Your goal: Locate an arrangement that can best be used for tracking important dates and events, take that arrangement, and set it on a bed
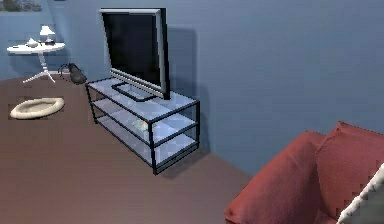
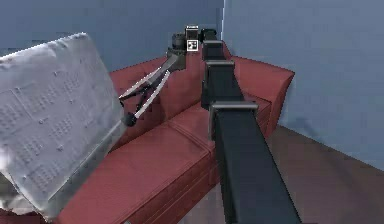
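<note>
Blue-painted wall [image 1: 270, 60] backs the forward view, where a black flat-screen television [image 1: 135, 50] stands at 11 o'clock on a glass-shelved stand with a dark metal frame [image 1: 150, 120]. At 10 o'clock a small white round table [image 1: 35, 48] carries a few small pale things. Below it, at 9 o'clock, a cream ring-shaped pad [image 1: 37, 106] lies on the brown floor [image 1: 90, 180]. A red upholstered sofa [image 1: 310, 180] takes the 4 o'clock corner. In the arm side view the dark square arm bar [image 2: 240, 140] rises from 6 o'clock to two white marker squares [image 2: 192, 40] at 12 o'clock. From there the dark two-finger gripper [image 2: 128, 108] slants down toward 9 o'clock above the same sofa's [image 2: 190, 140] seat cushions. A large pale grey-white calendar sheet [image 2: 50, 120] with faint grid rows stands tilted at 9 o'clock, its edge at the fingertips. The jaws grip the sheet.
</note>
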### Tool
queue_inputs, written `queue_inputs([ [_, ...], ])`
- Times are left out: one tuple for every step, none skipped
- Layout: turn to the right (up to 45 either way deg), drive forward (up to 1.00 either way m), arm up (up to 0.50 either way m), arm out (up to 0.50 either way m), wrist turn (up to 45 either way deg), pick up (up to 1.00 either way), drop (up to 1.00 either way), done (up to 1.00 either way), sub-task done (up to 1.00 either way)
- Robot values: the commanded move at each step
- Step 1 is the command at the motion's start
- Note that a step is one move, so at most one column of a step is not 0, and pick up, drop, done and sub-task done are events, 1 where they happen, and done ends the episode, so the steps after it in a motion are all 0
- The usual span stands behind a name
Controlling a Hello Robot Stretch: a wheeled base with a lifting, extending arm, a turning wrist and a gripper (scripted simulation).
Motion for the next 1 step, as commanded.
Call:
queue_inputs([
  [0.0, 0.00, 0.00, -0.48, 0.0, 0.00, 0.00, 0.00, 0.00],
])
